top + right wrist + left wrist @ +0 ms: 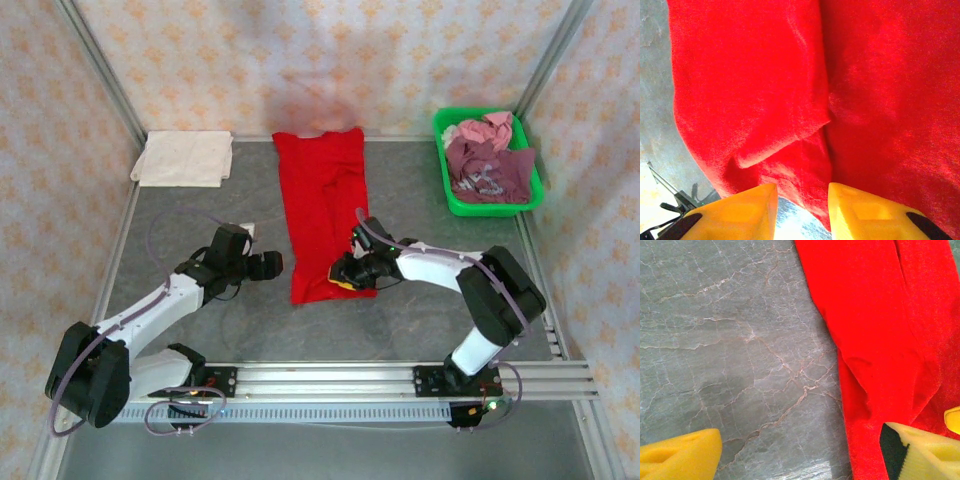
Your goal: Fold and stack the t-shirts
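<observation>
The red t-shirt stretches lengthwise away from the right claw, the nearer one, poised over its near hem, fingers parted, seemingly gripping nothing; the left claw, spread wide, hovers over bare desk, the shirt just to its right

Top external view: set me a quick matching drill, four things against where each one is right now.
Things:
1. red t-shirt
2. cream-white t-shirt
3. maroon t-shirt
4. right gripper

Places:
a. in the green basket, far right
b. folded flat, far left corner
c. at the red t-shirt's near hem
d. spread lengthwise in the centre

Pairs: 1-d, 2-b, 3-a, 4-c
</observation>
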You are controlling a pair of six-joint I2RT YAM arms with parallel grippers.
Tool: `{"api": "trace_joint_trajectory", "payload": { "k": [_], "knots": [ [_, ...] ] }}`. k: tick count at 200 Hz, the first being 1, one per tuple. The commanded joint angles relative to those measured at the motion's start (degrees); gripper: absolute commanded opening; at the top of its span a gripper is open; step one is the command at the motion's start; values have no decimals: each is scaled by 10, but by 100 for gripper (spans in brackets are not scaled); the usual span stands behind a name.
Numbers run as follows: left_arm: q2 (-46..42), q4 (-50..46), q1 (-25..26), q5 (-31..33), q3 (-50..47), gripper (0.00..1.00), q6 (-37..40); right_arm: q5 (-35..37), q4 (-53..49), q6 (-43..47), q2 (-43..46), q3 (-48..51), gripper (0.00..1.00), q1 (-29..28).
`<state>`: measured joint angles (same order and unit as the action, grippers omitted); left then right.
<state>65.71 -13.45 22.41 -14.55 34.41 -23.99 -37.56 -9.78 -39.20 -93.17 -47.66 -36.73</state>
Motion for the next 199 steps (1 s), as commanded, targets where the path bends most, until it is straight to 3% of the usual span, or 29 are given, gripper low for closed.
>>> {"api": "trace_joint_trajectory", "payload": {
  "k": [1, 123, 199],
  "knots": [
    [-2, -7, 1, 14, -3, 83, 3, -7, 11, -4, -16, -1, 32, -7],
    [-3, -4, 1, 23, -8, 83, 7, 68, -54, 10, 13, -15, 30, -15],
    [12, 11, 1, 31, -18, 84, 0, 33, -16, -10, -26, -24, 24, -27]
  ]
}}
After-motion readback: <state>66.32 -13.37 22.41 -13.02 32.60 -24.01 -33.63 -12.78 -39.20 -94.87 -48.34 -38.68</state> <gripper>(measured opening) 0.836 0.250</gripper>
